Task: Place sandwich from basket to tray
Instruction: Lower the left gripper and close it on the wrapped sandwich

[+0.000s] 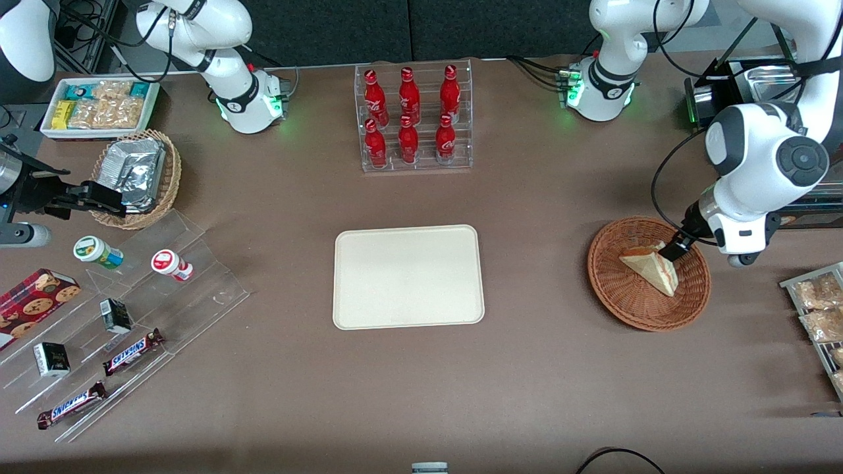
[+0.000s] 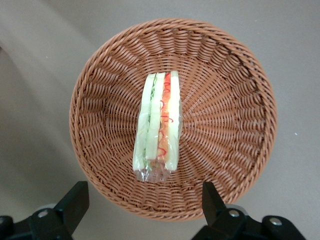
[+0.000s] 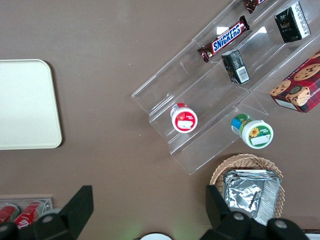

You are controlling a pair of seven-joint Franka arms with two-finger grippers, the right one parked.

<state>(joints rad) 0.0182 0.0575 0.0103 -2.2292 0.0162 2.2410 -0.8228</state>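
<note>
The sandwich [image 1: 651, 267], a pale triangular wedge in clear wrap, lies in the reddish-brown wicker basket [image 1: 609, 289] toward the working arm's end of the table. In the left wrist view the sandwich [image 2: 160, 125] shows its green and red filling edge, near the middle of the basket [image 2: 100, 80]. My left gripper [image 1: 674, 252] hangs well above the basket and the sandwich. The gripper [image 2: 144, 202] is open, its dark fingers [image 2: 75, 200] spread wide with nothing between them. The cream tray [image 1: 408, 276] lies flat mid-table, bare, and its corner shows as the tray [image 3: 25, 105] in the right wrist view.
A clear rack of red bottles [image 1: 413, 118] stands farther from the camera than the tray. Packets on a wire rack [image 1: 820, 316] sit beside the basket at the table's edge. A clear stepped stand with snacks [image 1: 132, 322] and a tan basket of foil packs [image 1: 138, 174] lie toward the parked arm's end.
</note>
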